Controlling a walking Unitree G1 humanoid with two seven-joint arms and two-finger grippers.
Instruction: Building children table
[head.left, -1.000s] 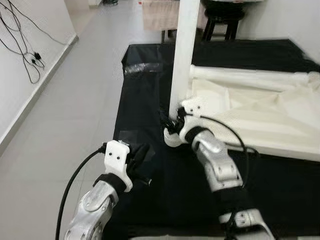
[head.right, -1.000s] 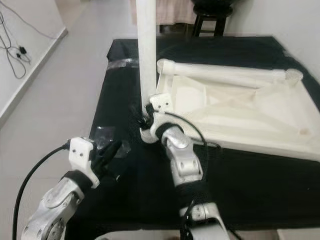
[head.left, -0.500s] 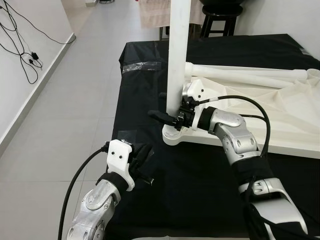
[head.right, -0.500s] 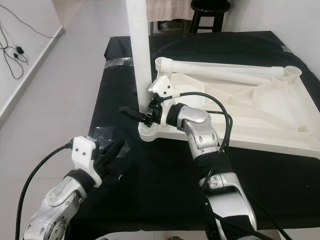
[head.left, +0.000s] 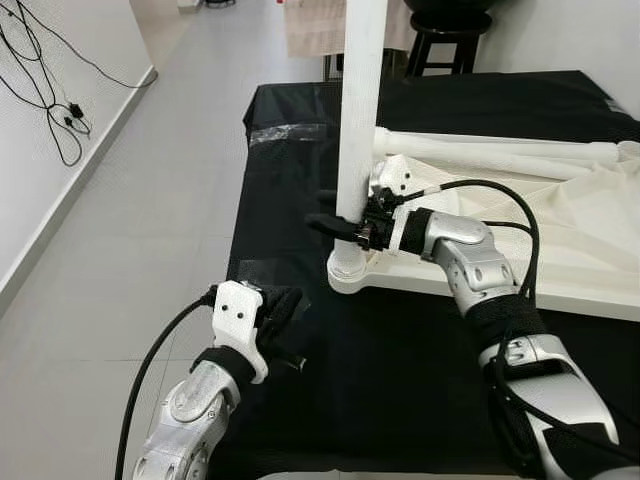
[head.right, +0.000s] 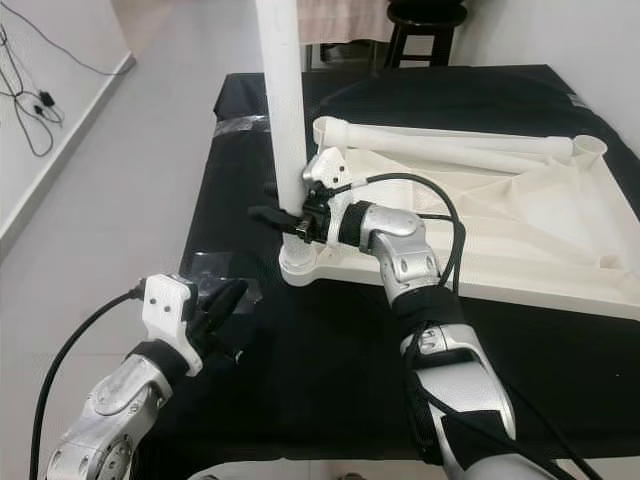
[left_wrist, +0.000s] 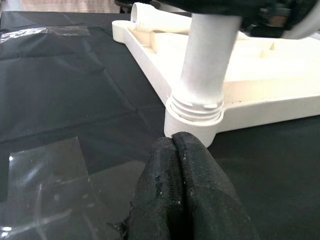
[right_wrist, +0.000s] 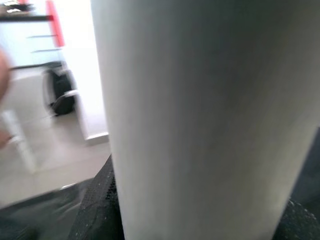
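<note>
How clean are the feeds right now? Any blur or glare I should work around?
Both eye views are sharp and evenly lit. In the left wrist view the shut fingers are soft up close, the leg socket is crisp, and clear tape glints on the black cloth. In the right wrist view the white leg is too close and blurred, and the background is smeared.

Upright leg in the tabletop's corner socket.
</note>
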